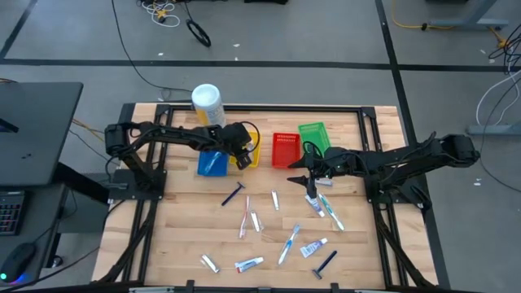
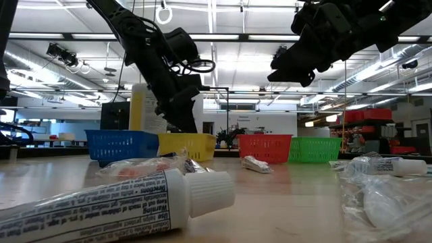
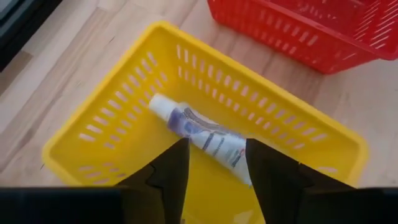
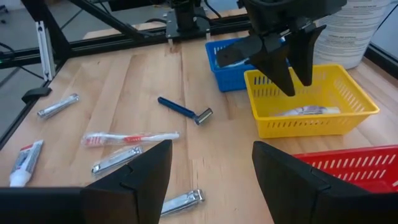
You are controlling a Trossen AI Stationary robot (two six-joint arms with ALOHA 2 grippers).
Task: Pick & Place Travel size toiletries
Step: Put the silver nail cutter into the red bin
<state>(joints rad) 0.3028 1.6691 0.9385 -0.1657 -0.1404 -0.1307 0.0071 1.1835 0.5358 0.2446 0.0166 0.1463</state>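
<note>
My left gripper point(image 3: 214, 165) hangs over the yellow basket point(image 3: 112, 118), fingers apart, empty. One tube point(image 3: 202, 134) lies inside, between them. My right gripper point(image 4: 211, 165) hovers near the red basket point(image 1: 285, 149), partly open, nothing held.

Items look light. Tubes are soft, so pinch mid-body, across the width. Razors are stiff and thin: take the handle. Wrapped brushes are likely slippery.

Baskets: four. Loose on the table point(image 1: 179, 228), at least two razors point(image 1: 234, 194); small pieces hard to count exactly.

Looks like a lab or workshop to us

We see ceiling strip lights point(image 2: 61, 35), cables point(image 1: 167, 10) trailing across grey floor, and a wooden table point(image 1: 179, 236) on a metal frame.
</note>
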